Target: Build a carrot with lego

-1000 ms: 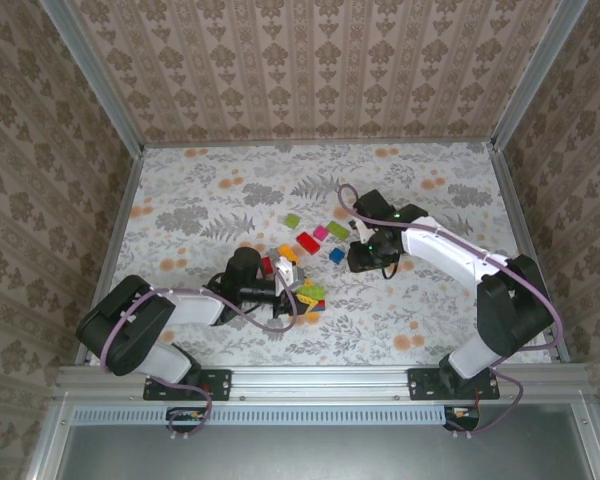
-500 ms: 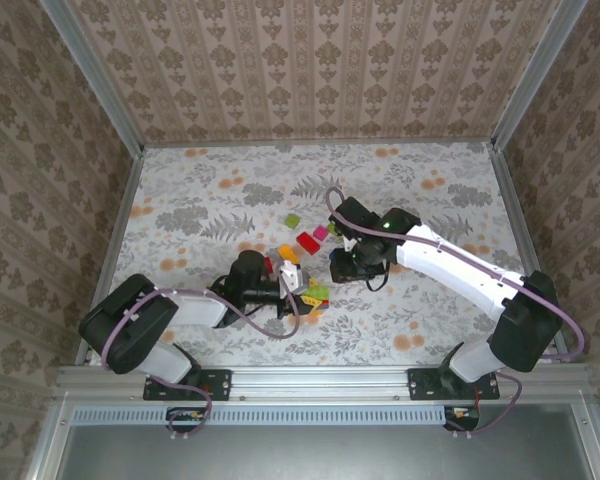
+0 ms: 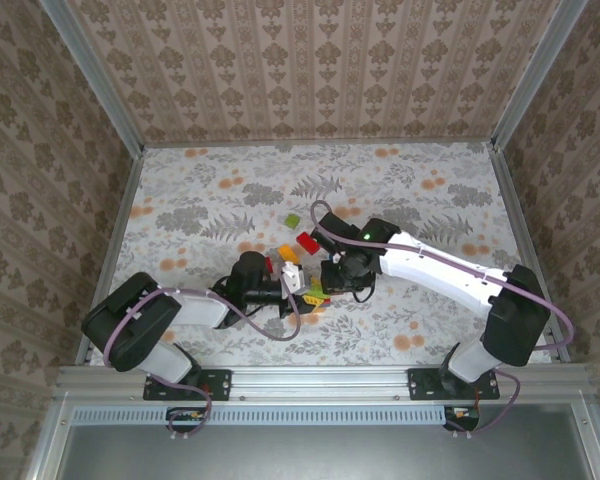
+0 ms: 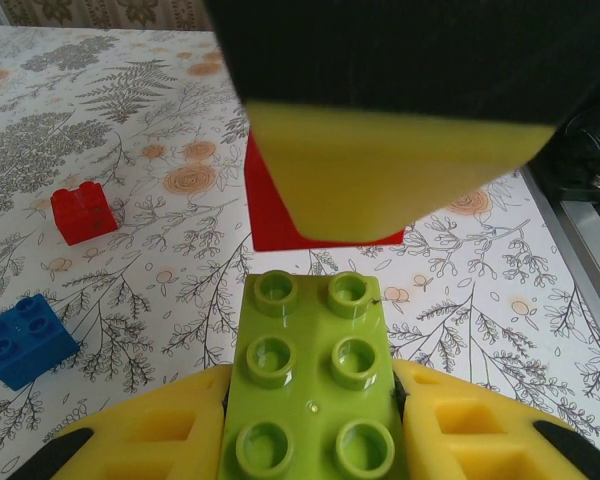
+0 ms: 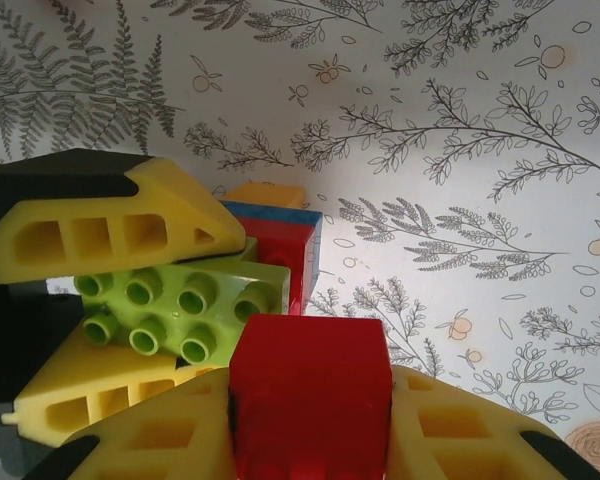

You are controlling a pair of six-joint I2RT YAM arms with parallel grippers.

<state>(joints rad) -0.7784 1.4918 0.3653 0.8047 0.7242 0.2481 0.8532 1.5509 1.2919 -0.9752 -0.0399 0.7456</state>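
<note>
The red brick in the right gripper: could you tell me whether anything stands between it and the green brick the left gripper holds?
Nothing visible does. The red brick, shut in the right gripper, hangs just off the green brick in the left gripper, whose studs are bare.

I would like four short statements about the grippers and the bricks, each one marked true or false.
1. The left gripper is shut on a light green brick. True.
2. The right gripper holds a blue brick. False: it is shut on a red brick.
3. A blue brick lies loose on the table. True.
4. The two grippers stand at opposite table edges. False: they are close together near the middle.
</note>
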